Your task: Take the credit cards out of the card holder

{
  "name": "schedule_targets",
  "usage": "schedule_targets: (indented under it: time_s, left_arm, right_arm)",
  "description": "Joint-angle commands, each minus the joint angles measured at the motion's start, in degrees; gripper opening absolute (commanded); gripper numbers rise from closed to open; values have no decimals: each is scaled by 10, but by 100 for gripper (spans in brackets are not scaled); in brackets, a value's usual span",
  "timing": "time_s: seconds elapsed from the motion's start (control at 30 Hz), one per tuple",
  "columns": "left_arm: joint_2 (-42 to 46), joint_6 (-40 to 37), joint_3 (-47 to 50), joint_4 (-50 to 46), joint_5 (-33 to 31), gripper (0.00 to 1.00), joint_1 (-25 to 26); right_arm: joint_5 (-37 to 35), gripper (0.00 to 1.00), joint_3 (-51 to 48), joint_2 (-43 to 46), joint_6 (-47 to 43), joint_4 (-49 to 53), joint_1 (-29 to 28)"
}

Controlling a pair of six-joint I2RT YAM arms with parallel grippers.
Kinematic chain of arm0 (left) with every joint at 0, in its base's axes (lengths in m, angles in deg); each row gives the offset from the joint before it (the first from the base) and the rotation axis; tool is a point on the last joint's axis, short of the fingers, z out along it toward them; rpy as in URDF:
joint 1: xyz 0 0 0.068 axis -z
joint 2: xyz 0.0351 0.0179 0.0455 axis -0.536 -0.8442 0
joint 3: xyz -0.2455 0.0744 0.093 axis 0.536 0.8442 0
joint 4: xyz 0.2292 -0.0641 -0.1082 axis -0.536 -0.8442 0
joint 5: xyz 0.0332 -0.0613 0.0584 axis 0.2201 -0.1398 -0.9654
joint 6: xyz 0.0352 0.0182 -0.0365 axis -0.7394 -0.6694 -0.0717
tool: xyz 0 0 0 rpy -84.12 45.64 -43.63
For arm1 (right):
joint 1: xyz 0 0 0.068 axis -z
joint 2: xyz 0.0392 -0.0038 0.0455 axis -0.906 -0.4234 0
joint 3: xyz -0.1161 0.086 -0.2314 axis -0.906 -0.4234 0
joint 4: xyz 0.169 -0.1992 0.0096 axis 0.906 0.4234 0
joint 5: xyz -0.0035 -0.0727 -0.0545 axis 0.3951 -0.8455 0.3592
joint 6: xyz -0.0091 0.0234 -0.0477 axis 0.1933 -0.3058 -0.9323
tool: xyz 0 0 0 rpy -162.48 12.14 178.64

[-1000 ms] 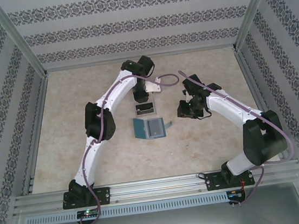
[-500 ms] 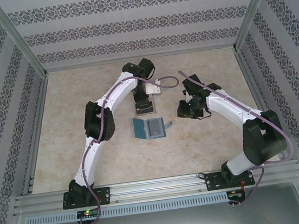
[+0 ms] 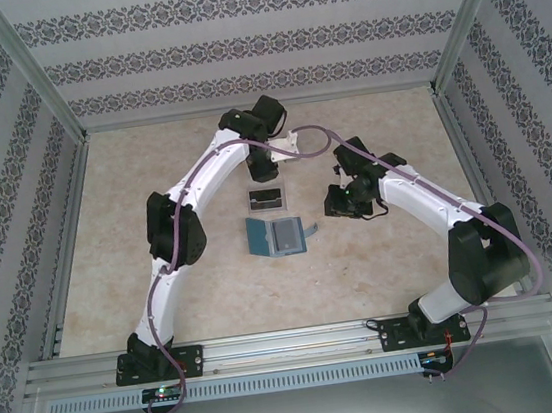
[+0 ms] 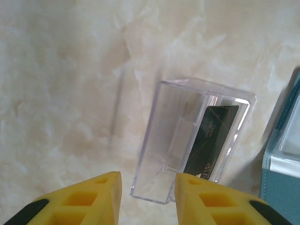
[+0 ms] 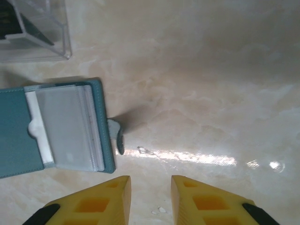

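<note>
Left fingers (image 4: 89, 201) apart, empty | right fingers (image 5: 101, 199) likewise — card (image 4: 213, 136) print unreadable

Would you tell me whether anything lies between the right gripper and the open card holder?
Nothing visible: bare tabletop lies between the right gripper and the card holder, whose strap tab faces it. The clear tray sits aside.

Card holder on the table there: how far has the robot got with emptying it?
Done: one dark card lies in the clear tray, beside the open card holder. In hand: nothing; the left gripper is open near the tray and the right gripper is open near the holder's strap tab. Left: no card shows in the holder's clear sleeves.
</note>
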Motion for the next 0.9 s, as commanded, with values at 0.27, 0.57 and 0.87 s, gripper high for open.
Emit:
schedule_targets:
  time_s: [0.27,0.57,0.87]
  left_arm:
    - [186,380,203,155,37,37,5]
    - [304,650,425,328,130,36,5]
    - [324,780,536,401,201,33,21]
  right_arm:
    - [90,29,28,-48,46,-67,-62]
    - [104,29,46,-109,42,-82,-75]
    - [60,27,40,-141,24,-73,-68]
